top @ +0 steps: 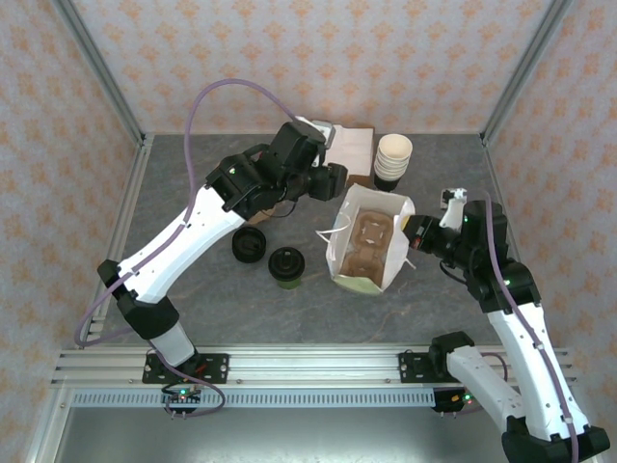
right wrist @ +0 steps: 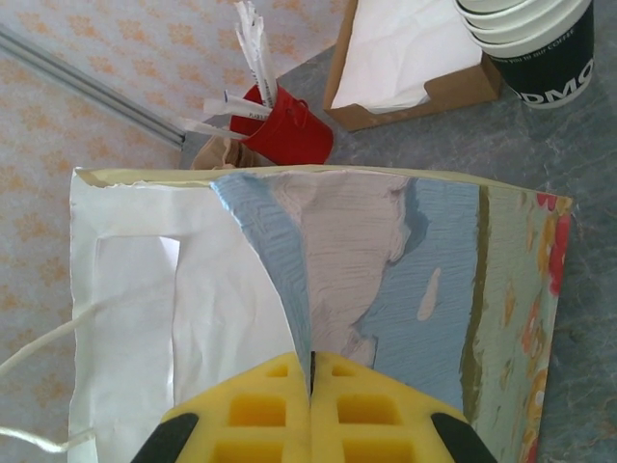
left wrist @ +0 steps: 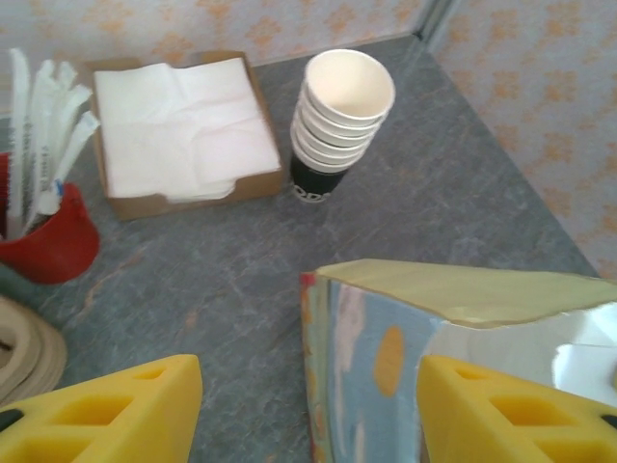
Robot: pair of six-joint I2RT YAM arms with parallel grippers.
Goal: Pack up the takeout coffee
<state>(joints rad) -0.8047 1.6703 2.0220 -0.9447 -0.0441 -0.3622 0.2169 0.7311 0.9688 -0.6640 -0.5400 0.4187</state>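
Paper-walled and lidded, the takeout coffee (top: 286,265) stands mid-table, left of the bag (top: 366,246) and apart from it. I judge it light and easy to crush, so grip softly around the body, upright. The left gripper (left wrist: 308,391) has its fingers apart and empty; the right gripper (right wrist: 310,400) pinches the bag wall.

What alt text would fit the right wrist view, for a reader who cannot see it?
The right gripper, yellow and shut, pinches the rim of a paper bag, white and colourfully printed. Behind stand a red cup of wrapped straws, a napkin tray and stacked dark cups.
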